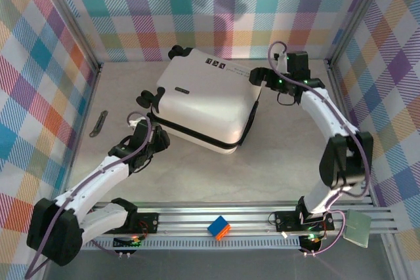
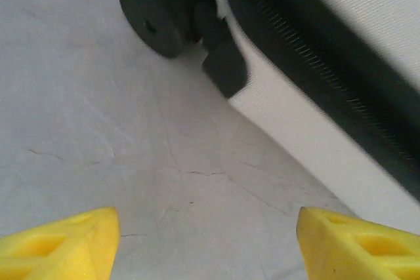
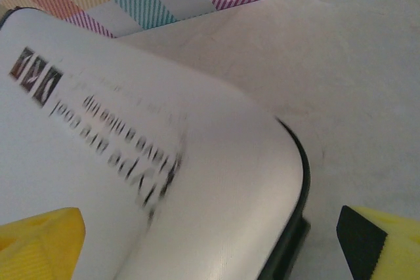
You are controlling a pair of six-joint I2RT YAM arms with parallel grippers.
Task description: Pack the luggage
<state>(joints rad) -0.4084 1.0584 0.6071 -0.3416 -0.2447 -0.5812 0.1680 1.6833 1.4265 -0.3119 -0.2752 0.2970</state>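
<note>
One closed luggage [image 1: 203, 106], left pincer [image 1: 159, 138] spread, right pincer [image 1: 258, 77] spread

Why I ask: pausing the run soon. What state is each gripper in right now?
Left gripper: open, holding nothing, above the pale table beside the large white hard-shell suitcase.
Right gripper: open, holding nothing, at that suitcase's rounded corner.

**Closed suitcase, lying flat**

A large white hard-shell suitcase [image 1: 207, 106] with rounded corners lies flat and askew just before the plaid back wall [image 1: 216, 11], apparently zipped shut. Its black zipper seam [image 1: 197, 137] runs along the side away from that wall, and small black printed marks [image 1: 216, 65] sit on the wall side.
</note>
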